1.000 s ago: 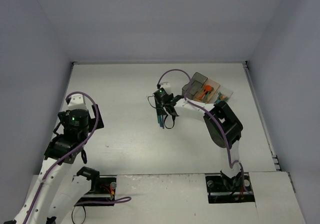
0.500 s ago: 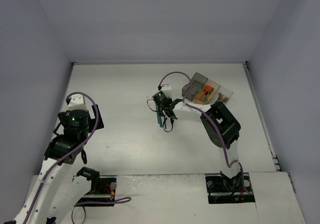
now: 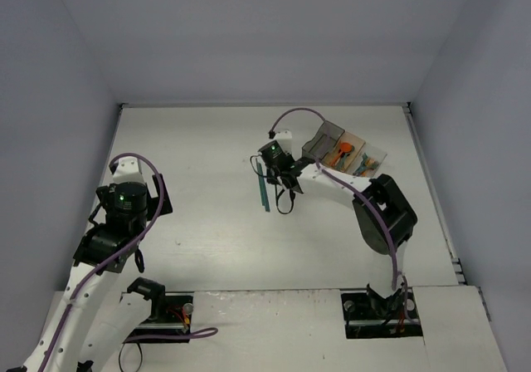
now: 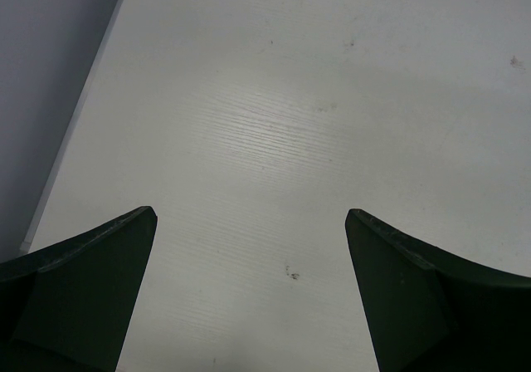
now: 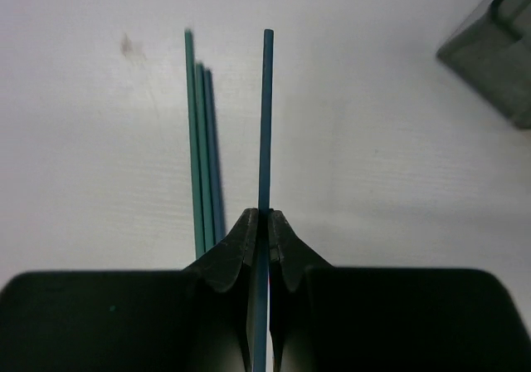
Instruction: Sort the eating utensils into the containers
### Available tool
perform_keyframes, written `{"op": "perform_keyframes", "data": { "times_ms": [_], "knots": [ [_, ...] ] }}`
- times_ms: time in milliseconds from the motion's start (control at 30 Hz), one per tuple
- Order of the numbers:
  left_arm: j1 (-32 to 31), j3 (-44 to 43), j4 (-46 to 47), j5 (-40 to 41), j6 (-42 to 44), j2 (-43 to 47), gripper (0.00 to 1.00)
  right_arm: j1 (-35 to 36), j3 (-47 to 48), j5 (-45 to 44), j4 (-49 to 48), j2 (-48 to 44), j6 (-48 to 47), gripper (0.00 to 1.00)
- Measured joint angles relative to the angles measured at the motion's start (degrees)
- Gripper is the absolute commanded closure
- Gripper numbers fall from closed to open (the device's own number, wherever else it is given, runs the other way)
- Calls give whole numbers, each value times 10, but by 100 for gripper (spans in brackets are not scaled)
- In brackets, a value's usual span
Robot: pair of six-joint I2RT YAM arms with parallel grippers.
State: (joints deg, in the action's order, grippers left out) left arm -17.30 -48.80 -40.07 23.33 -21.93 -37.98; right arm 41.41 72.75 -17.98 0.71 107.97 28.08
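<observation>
My right gripper (image 5: 267,222) is shut on a slim teal utensil handle (image 5: 266,115), held edge-on above the table; in the top view this gripper (image 3: 280,175) is left of the bins. Three more teal utensils (image 5: 201,139) lie side by side on the table just left of it, and show in the top view (image 3: 263,186). Three bins stand in a row at the back right: smoky dark grey (image 3: 324,139), orange-tan (image 3: 348,151) with red and orange pieces inside, and clear (image 3: 372,163) with teal pieces. My left gripper (image 4: 249,222) is open and empty over bare table.
The dark grey bin's corner (image 5: 496,44) shows at the upper right of the right wrist view. The table's left edge and wall (image 4: 58,98) run close beside the left gripper. Walls enclose the table on three sides.
My right gripper has moved up, with one teal utensil in it. The other teal utensils stay on the table. The left arm has not moved.
</observation>
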Motion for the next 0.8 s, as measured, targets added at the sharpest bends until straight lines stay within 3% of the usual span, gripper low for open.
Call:
{"op": "perform_keyframes", "data": {
  "times_ms": [200,467,667,800],
  "knots": [
    [0,0,0,-4,0,0,3,-88,47,11,-6,-41,9,100],
    [-2,0,0,-6,0,0,3,-225,72,43,12,-23,48,100],
    [-3,0,0,-8,0,-1,3,-267,111,79,16,33,82,99],
    [-4,0,0,-10,0,-2,3,-276,122,100,16,70,103,93]
  ]
}}
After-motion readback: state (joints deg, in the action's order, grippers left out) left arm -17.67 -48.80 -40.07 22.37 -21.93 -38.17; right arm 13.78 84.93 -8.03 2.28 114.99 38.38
